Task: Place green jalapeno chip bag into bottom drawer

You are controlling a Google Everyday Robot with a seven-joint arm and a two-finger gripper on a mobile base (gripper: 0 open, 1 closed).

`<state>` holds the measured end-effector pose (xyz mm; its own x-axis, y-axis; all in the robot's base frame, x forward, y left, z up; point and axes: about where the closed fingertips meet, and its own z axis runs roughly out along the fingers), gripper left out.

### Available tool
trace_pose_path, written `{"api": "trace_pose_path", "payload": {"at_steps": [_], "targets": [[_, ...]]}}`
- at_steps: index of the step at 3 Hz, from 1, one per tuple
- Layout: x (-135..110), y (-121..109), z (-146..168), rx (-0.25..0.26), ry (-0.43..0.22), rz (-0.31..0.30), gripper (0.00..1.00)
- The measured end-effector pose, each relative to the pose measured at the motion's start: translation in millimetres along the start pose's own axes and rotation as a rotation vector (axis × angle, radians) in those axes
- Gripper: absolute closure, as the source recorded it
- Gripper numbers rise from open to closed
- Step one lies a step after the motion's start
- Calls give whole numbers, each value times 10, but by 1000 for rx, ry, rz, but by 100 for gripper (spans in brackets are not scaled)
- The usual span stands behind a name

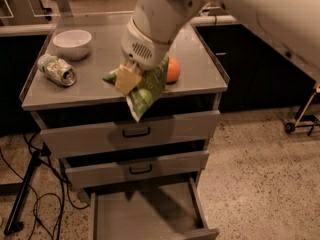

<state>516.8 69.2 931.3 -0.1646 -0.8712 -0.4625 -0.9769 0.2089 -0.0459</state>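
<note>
The green jalapeno chip bag (pixel 146 89) hangs from my gripper (pixel 129 79), which is shut on it. Its lower corner dangles past the front edge of the cart top, in front of the top drawer. The gripper's pale yellowish fingers (pixel 126 80) pinch the bag's left side. My white arm comes down from the upper right. The bottom drawer (pixel 142 215) is pulled open below, a wide shallow grey tray with a bare floor. The bag is well above it.
On the grey cart top (pixel 95 86) stand a white bowl (pixel 72 43), a crushed drink can (pixel 57 70) at the left and an orange (pixel 172 69) behind the bag. The two upper drawers (pixel 131 133) are slightly ajar. Cables (pixel 30 204) lie on the floor at the left.
</note>
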Motion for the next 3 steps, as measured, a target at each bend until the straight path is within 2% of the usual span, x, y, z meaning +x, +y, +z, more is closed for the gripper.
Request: {"api": "trace_pose_path", "payload": {"at_steps": [1, 2, 3], "targets": [[216, 326, 330, -64, -27, 93, 100], [377, 703, 646, -131, -49, 155, 100], [360, 682, 606, -123, -47, 147, 100]]}}
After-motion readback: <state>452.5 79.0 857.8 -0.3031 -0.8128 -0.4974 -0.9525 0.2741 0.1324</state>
